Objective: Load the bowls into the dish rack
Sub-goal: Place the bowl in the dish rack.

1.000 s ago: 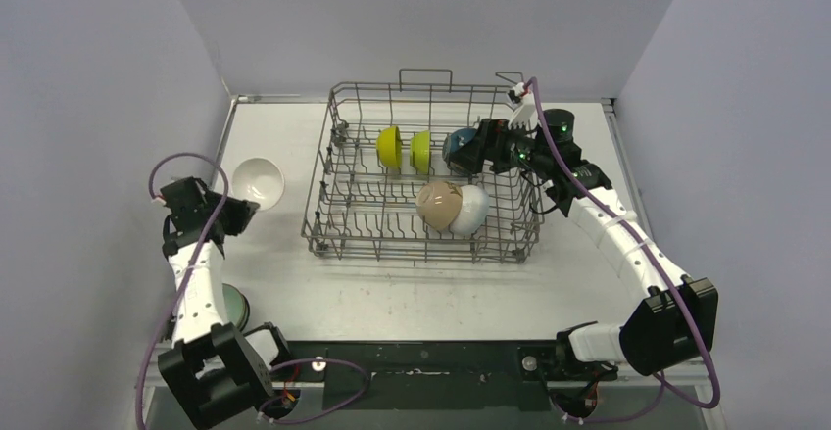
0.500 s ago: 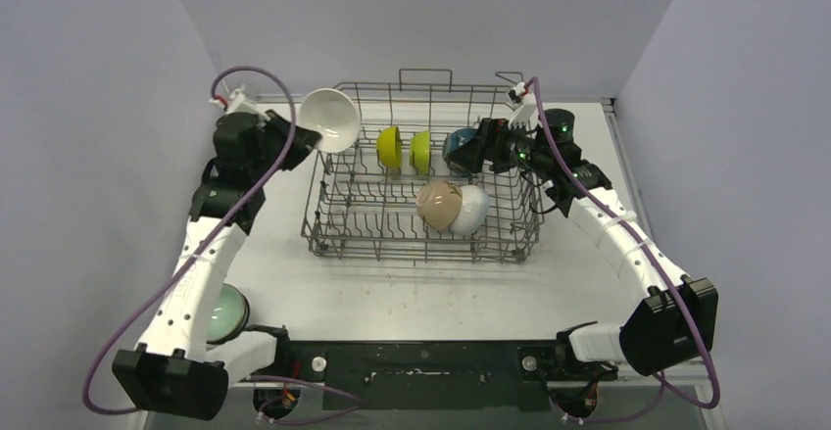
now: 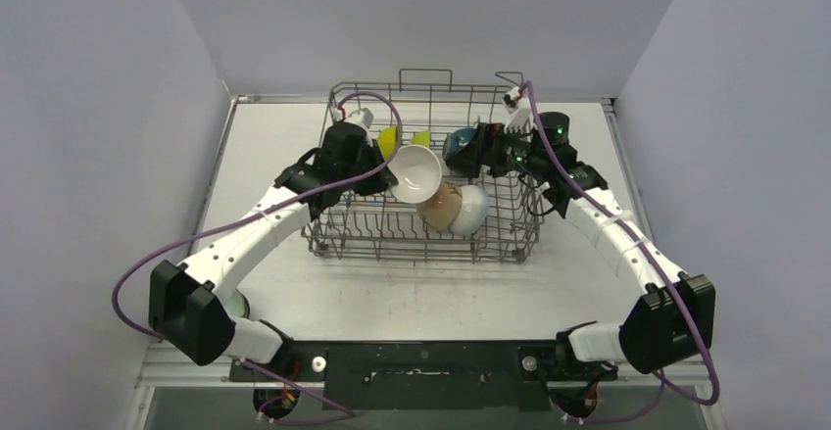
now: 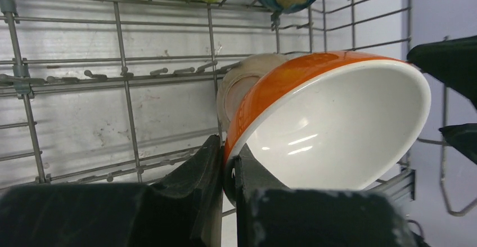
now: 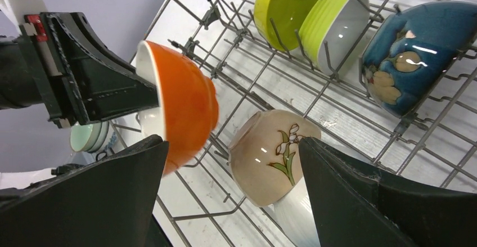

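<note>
Over middle of grey wire dish rack (image 3: 328, 224): you're carrying orange ceramic bowl with white inside (image 4: 332, 129), tipped on its side, left gripper (image 4: 228, 171) pinching its rim tight. A second ago this bowl was already held over table by left edge; half a second ago it was passing rack's far-left corner. Pick-up is looking done, slotting pending, likely beside beige flower-painted bowl (image 5: 270, 154). Right gripper (image 5: 232, 146) is hovering over rack's right side, jaws spread wide, holding nothing. Pale green bowl (image 5: 90, 137) is waiting outside rack, near-left on table.
</note>
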`<state>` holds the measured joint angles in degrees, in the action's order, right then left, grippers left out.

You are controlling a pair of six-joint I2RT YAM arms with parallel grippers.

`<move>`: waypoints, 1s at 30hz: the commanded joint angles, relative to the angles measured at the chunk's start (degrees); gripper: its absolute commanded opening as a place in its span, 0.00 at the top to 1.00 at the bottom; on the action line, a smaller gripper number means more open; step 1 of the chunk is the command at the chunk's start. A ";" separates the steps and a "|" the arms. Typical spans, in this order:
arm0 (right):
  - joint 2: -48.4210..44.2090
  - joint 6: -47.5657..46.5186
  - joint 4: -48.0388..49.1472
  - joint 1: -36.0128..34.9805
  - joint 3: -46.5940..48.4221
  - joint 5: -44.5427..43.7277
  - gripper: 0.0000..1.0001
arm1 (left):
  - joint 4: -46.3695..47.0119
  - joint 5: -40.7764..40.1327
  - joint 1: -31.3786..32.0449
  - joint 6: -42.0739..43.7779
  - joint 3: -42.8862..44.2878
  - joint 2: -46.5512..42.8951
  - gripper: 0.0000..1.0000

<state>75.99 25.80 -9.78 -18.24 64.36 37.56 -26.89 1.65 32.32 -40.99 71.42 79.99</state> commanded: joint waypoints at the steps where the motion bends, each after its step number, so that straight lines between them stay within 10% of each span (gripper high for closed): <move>1: 1.91 -2.61 0.09 -2.74 1.66 -0.19 0.10 | -2.65 -6.32 3.70 3.64 4.39 1.57 1.00; 15: 8.21 -9.93 -7.88 -13.67 6.48 -14.63 0.04 | -3.41 -5.07 5.20 3.77 4.37 4.21 1.00; 25: 7.98 -10.25 -7.46 -14.72 6.84 -16.43 0.72 | -0.19 -3.38 5.19 3.90 1.72 2.32 0.95; 30: 7.76 -10.55 -7.58 -14.67 7.41 -16.78 0.95 | 3.93 -2.94 5.05 4.75 -2.51 -2.47 0.74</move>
<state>84.79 15.59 -19.03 -32.29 69.08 18.65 -29.61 -1.19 37.82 -38.33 71.79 82.24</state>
